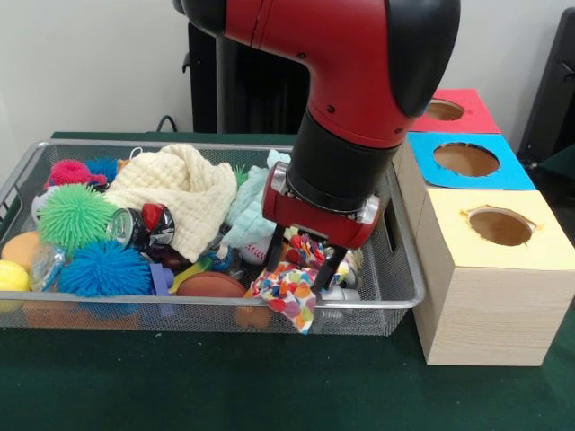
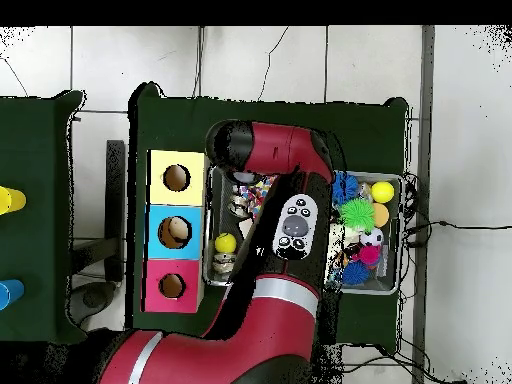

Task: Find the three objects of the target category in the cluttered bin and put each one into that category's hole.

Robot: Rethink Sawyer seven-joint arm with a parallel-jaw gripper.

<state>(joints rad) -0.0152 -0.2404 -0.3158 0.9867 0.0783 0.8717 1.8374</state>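
Note:
The wire-mesh bin [image 1: 395, 301] stands on the green table and is full of toys; it also shows in the overhead view [image 2: 399, 182]. My gripper [image 1: 300, 262] is down inside its right end, open, with one finger [image 1: 272, 253] to the left and one to the right of a multicoloured textile bundle [image 1: 307, 246]. Just below the fingertips, a confetti-patterned cloth scrap [image 1: 289, 294] lies against the bin's front rim and hangs over it. I cannot tell whether the fingers touch it. In the overhead view the arm hides the gripper. A clear ball-like toy shows at the bin's left end.
Three wooden boxes with round holes stand right of the bin: yellow-topped [image 1: 499, 226], blue-topped [image 1: 467, 160], red-topped [image 1: 447, 109]. In the bin lie a cream waffle cloth [image 1: 180, 190], a mint-green cloth [image 1: 246, 208], green [image 1: 75, 216] and blue [image 1: 103, 269] spiky balls, and a can [image 1: 135, 226].

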